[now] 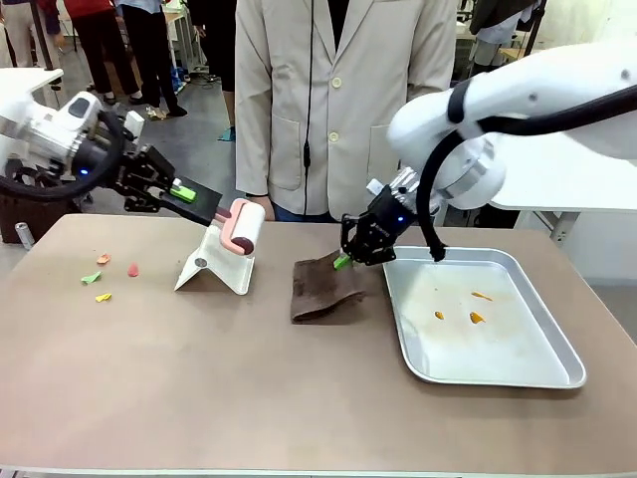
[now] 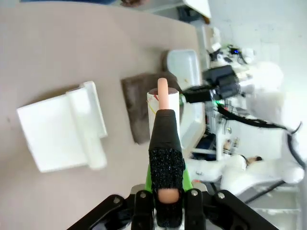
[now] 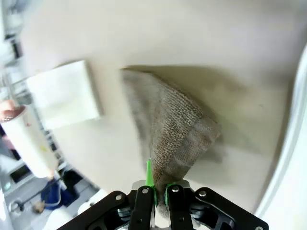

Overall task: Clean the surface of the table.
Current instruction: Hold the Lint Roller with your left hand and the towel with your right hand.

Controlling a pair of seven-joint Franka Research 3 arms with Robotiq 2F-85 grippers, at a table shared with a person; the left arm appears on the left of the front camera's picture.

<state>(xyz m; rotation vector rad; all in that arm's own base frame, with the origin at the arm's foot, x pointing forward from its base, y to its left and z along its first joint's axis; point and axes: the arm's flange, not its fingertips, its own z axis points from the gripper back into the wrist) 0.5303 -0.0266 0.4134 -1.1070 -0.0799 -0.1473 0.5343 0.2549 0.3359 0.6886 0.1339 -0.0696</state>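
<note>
Table brownish, left gripper clamped on lint roller handle — right gripper pinching brown cloth corner

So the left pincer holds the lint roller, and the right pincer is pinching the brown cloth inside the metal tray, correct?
Not inside it: the front view shows the brown cloth on the table beside the metal tray. The left pincer does hold the lint roller, and the right pincer is pinching the cloth's corner.
</note>
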